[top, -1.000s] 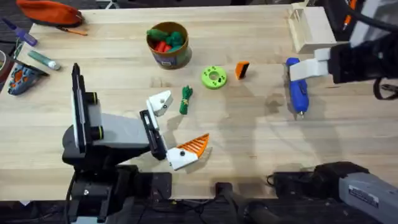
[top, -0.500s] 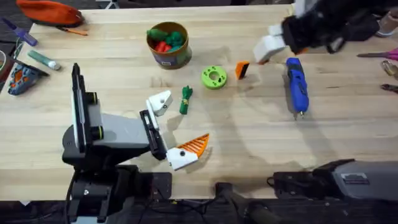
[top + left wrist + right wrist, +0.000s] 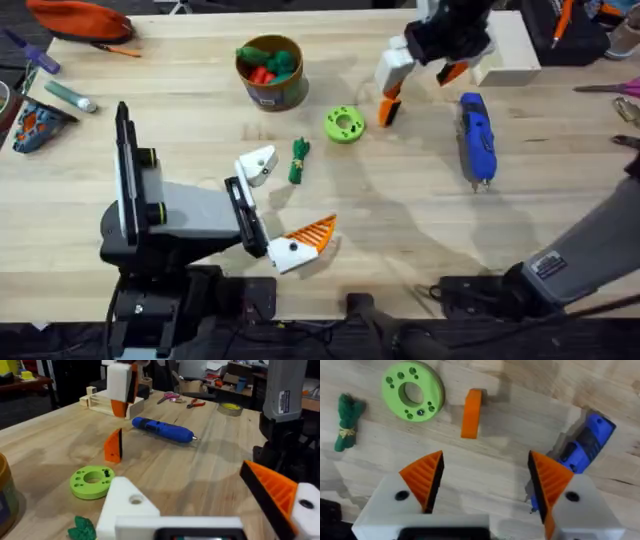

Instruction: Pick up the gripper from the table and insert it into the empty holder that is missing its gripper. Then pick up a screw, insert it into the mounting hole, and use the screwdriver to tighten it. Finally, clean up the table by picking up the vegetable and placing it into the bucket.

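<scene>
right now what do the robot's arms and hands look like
The left arm is grey and black with green rings at its joints. Its hand has white angular finger mounts; one carries an orange ribbed pad, the other is bare white. The right hand has white mounts with orange ribbed pads on both fingers, on a dark arm with a grey labelled link.

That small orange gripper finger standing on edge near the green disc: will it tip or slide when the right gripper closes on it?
The orange finger stands upright on a narrow edge, so a one-sided nudge would probably topple it. It looks like rigid plastic, likely light, so it may skate on the smooth wooden table. The right gripper is open above it; its ribbed pads should hold it.
</scene>
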`<state>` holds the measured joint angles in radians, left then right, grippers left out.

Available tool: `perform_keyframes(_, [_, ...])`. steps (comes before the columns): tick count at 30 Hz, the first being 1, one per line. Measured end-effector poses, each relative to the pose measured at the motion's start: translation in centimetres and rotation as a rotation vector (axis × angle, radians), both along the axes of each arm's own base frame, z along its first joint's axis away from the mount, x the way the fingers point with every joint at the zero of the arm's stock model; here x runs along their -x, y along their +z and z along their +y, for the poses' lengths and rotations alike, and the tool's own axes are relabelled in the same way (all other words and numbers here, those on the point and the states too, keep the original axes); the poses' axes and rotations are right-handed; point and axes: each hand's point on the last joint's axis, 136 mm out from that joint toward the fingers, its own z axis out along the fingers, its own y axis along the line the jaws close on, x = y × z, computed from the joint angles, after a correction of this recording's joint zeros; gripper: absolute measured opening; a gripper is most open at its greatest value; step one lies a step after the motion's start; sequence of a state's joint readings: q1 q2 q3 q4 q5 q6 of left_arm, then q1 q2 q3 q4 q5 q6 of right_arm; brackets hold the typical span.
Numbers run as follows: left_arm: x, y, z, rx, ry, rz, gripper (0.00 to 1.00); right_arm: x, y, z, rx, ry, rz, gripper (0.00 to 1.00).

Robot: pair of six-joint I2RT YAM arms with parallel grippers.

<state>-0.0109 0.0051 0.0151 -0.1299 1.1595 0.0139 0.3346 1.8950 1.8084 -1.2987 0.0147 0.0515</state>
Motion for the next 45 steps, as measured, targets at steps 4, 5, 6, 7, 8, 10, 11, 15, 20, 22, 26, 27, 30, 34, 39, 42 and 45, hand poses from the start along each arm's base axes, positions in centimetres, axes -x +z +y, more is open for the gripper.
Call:
perform_keyframes(4, [0.0,0.0,0.0,0.0,0.0,0.0,0.986,-0.3,-1.2,0.6,0.001,0.001,0.022,0.947])
perform_keyframes(5, [0.0,0.0,0.0,0.0,0.0,0.0,0.986,-0.4,-1.4,0.7,-0.001,0.002,0.025,0.947])
perform_keyframes(6, [0.0,0.0,0.0,0.0,0.0,0.0,0.986,-0.4,-1.6,0.8,-0.003,0.001,0.029,0.947])
perform_keyframes(7, [0.0,0.0,0.0,0.0,0.0,0.0,0.986,-0.5,-1.9,0.8,-0.003,0.0,0.032,0.947])
perform_keyframes(8, [0.0,0.0,0.0,0.0,0.0,0.0,0.986,-0.6,-2.0,0.8,-0.003,-0.002,0.035,0.947])
perform_keyframes(10, [0.0,0.0,0.0,0.0,0.0,0.0,0.985,-0.7,-2.3,1.0,-0.007,-0.004,0.041,0.947])
perform_keyframes(11, [0.0,0.0,0.0,0.0,0.0,0.0,0.985,-0.7,-2.4,1.0,-0.008,-0.006,0.042,0.947])
perform_keyframes(15, [0.0,0.0,0.0,0.0,0.0,0.0,0.985,-0.9,-3.4,1.2,-0.011,-0.01,0.062,0.947])
perform_keyframes(20, [0.0,0.0,0.0,0.0,0.0,0.0,0.985,-1.3,-4.9,1.4,-0.004,-0.012,0.088,0.947])
perform_keyframes(22, [0.0,0.0,0.0,0.0,0.0,0.0,0.985,-1.6,-5.1,1.5,-0.007,-0.012,0.081,0.947])
perform_keyframes(26, [0.0,0.0,0.0,0.0,0.0,0.0,0.985,-2.0,-5.1,1.7,-0.013,-0.012,0.064,0.947])
perform_keyframes(27, [0.0,0.0,0.0,0.0,0.0,0.0,0.985,-2.0,-5.1,1.7,-0.013,-0.012,0.064,0.947])
perform_keyframes(30, [0.0,0.0,0.0,0.0,0.0,0.0,0.985,-2.1,-5.1,1.7,-0.015,-0.012,0.06,0.947])
perform_keyframes(34, [0.0,0.0,0.0,0.0,0.0,0.0,0.985,-2.1,-5.5,1.7,-0.016,-0.011,0.057,0.945])
perform_keyframes(39, [0.0,0.0,0.0,0.0,0.0,0.0,0.985,-1.3,-6.7,1.5,-0.004,-0.01,0.088,0.944])
perform_keyframes(42, [0.0,0.0,0.0,0.0,0.0,0.0,0.985,-1.4,-6.9,1.9,-0.007,-0.001,0.079,0.935])
perform_keyframes(45, [0.0,0.0,0.0,0.0,0.0,0.0,0.985,-1.4,-6.9,2.5,-0.009,0.013,0.071,0.889])
